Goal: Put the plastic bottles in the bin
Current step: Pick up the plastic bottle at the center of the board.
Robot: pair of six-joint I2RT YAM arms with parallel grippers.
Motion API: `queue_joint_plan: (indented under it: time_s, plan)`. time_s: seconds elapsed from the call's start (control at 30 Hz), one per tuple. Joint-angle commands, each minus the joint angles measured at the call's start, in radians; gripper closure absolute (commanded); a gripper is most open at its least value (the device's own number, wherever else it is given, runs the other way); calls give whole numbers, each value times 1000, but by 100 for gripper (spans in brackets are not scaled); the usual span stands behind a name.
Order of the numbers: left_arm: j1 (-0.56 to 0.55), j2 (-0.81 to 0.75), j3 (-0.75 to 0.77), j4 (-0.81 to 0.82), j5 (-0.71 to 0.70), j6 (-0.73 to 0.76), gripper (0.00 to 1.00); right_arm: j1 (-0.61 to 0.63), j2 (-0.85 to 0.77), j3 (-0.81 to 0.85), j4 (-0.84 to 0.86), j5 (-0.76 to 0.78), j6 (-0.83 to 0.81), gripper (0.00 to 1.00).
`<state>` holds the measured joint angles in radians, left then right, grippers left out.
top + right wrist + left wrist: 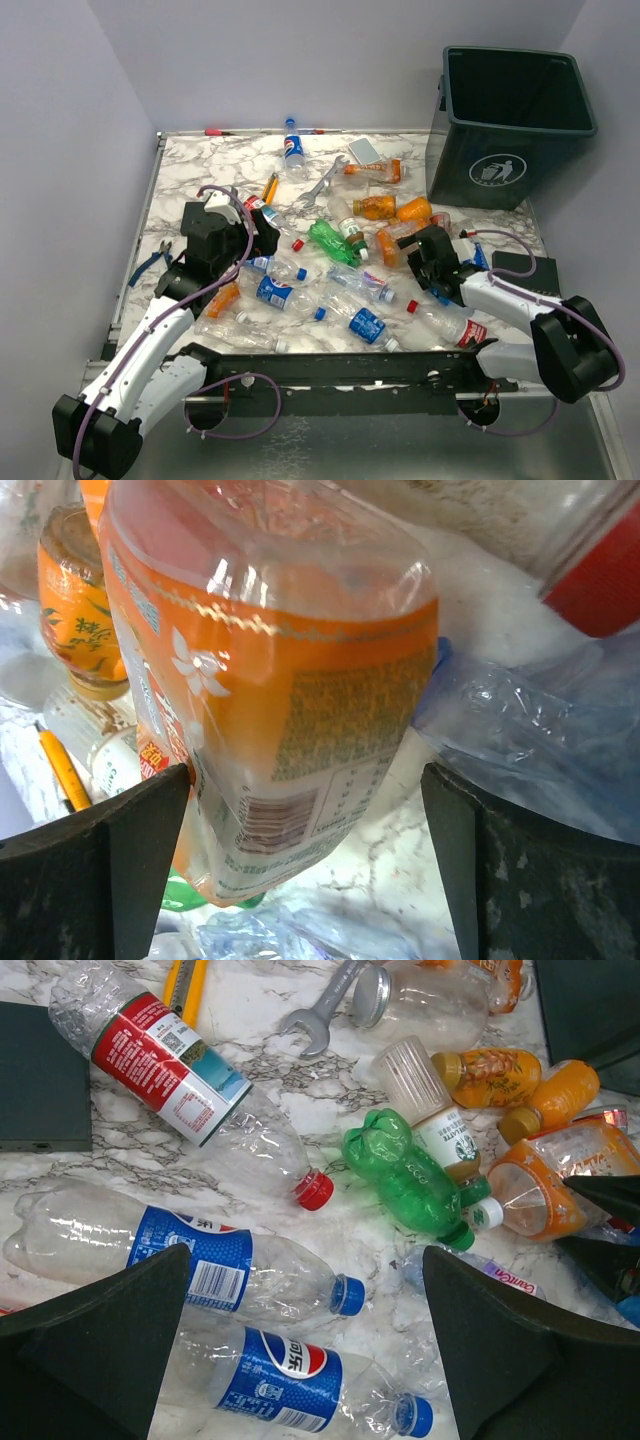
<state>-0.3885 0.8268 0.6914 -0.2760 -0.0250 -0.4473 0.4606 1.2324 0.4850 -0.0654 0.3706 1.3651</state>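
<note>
Many plastic bottles (330, 262) lie scattered over the marble table (200, 170). The dark green bin (515, 120) stands at the back right. My left gripper (262, 240) hangs open over two clear Pepsi bottles with blue labels (190, 1260) (290, 1370), gripping neither. A red-labelled bottle (170, 1065) and a green bottle (410, 1175) lie beyond them. My right gripper (425, 252) is open around a clear bottle with an orange label (280, 680). That bottle sits between the fingers (100, 870), close against the left one and apart from the right.
A silver wrench (322, 183) and a yellow-handled tool (270, 187) lie among the bottles at the back. Blue-handled pliers (150, 262) rest at the left edge. A dark flat block (525, 265) sits behind my right arm. Grey walls enclose the table.
</note>
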Motion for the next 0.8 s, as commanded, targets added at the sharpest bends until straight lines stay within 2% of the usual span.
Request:
queue_joint_plan:
  time_s: [0.0, 0.17, 0.43, 0.47, 0.57, 0.6, 0.67, 0.77]
  plan:
    - [-9, 3, -7, 16, 13, 6, 1, -15, 73, -36, 106, -30, -5, 5]
    - [-11, 4, -9, 16, 8, 8, 1, -18, 72, -43, 176, -47, -73, 19]
    - [-11, 13, -5, 16, -7, 10, 1, -17, -42, -72, 200, -45, -184, 36]
    - [-11, 14, -5, 17, -7, 10, 1, -18, -54, -81, 210, -49, -193, 36]
    - [-10, 22, -6, 21, -5, 11, 1, -17, -37, -93, 234, -61, -200, 12]
    - [-10, 25, -5, 22, -2, 12, 1, -18, -18, -88, 227, -63, -193, 7]
    - [-11, 31, -6, 22, 0, 13, 1, -20, 21, -84, 235, -69, -165, 3]
    - [-12, 31, -7, 20, 0, 13, 1, -29, 71, -97, 308, -91, -139, 4]
